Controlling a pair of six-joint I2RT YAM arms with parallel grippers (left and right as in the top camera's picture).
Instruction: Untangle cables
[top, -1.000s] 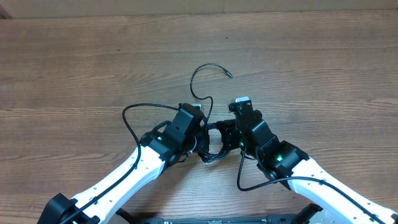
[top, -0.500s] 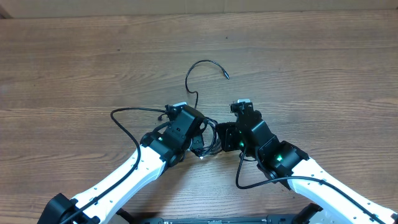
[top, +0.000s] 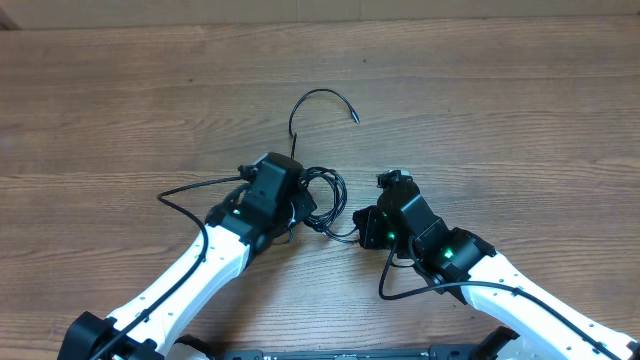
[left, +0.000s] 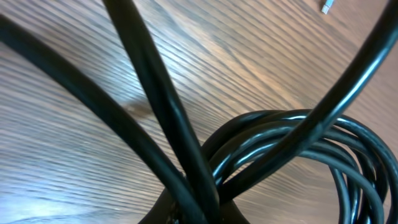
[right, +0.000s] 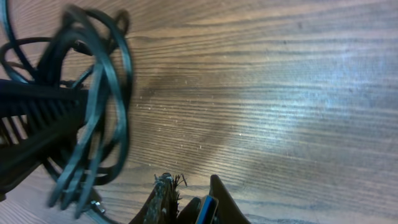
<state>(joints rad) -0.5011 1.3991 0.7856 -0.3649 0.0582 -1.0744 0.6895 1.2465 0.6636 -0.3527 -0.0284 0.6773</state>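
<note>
At the left, the left arm's own thick black cord (top: 185, 190) loops out over the wood-grain tabletop (top: 500, 100), apart from the task's things. Next, the left hand (top: 303, 203) is clenched on the cables (top: 328, 190): in its wrist view glossy round black strands (left: 273, 143) fan up from the bottom edge, where they converge, and several lie side by side in a tight curved coil. From above, the cables sit as one small bunched coil just right of that hand, between the two arms, near the middle of the tabletop. One thin strand arcs up and away from the coil, ending in a small plug tip (top: 354, 119) lying free on bare wood. Another strand runs from the coil's lower edge toward the right hand (top: 368, 228), whose body hides where it ends. In the right wrist view the fingertips (right: 163, 190) stand close together at the bottom edge, the blurred coil to their left; I cannot tell whether they pinch a strand. Its own thick cord (top: 388, 282) hangs behind
</note>
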